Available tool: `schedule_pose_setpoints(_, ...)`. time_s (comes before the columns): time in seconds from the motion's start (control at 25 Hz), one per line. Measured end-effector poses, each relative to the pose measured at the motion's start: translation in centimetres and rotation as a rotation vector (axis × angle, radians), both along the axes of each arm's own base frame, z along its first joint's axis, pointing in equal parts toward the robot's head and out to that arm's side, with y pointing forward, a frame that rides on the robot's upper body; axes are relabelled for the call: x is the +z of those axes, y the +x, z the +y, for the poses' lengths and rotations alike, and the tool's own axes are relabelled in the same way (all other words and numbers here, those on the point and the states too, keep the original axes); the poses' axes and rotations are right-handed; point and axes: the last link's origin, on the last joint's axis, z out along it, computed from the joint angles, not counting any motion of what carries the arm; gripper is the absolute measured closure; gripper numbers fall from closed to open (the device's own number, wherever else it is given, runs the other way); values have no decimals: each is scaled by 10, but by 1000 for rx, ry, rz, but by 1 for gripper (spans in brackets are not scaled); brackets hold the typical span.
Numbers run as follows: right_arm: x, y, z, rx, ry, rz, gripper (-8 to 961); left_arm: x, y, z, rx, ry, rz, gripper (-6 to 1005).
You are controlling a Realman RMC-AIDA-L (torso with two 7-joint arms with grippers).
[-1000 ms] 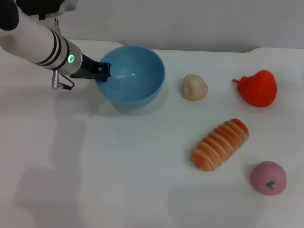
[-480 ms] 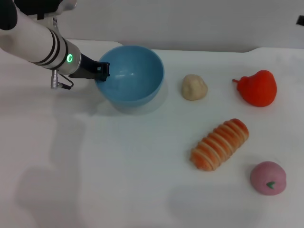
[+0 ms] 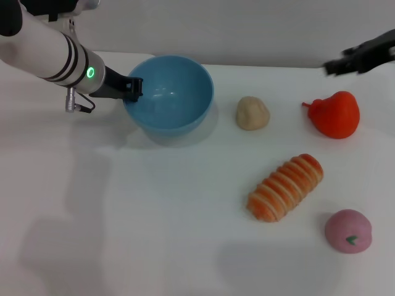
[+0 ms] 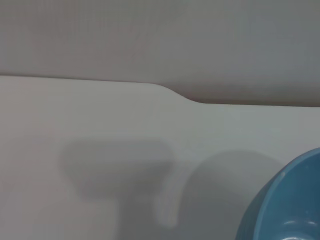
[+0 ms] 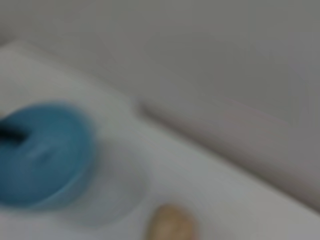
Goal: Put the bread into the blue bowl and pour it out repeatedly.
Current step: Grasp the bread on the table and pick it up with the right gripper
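The blue bowl stands at the back left of the white table and is empty. It also shows in the left wrist view and the right wrist view. My left gripper is shut on the bowl's left rim. The bread, orange-and-cream striped, lies on the table to the right of centre, well apart from the bowl. My right gripper comes in at the back right, above the table and far from the bread.
A small beige lump lies right of the bowl, also in the right wrist view. A red pear-shaped toy is at the back right. A pink round toy is at the front right.
My right gripper has come into view at the back right. The bowl in my left gripper has barely moved. The bread has not moved.
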Motion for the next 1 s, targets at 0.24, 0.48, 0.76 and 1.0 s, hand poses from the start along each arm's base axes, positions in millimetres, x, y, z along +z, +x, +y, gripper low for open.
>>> schedule_pose_setpoints(0.24, -46, -30, -23, 229, -307, -197, 412, 0, 0, -1, 1, -7, 2, 1000)
schedule_pose_setpoints(0.48, -93, -36, -48, 404, -503, -334, 412, -1, 0, -1, 3, -8, -3, 1000)
schedule_pose_setpoints(0.76, -110, -31, -58, 456, -593, -405, 413, -1, 0, -1, 5, -8, -5, 999)
schedule_pose_setpoints(1.0, -113, -20, -63, 450, -639, -460, 413, -2, 1, -1, 8, -7, -10, 1000)
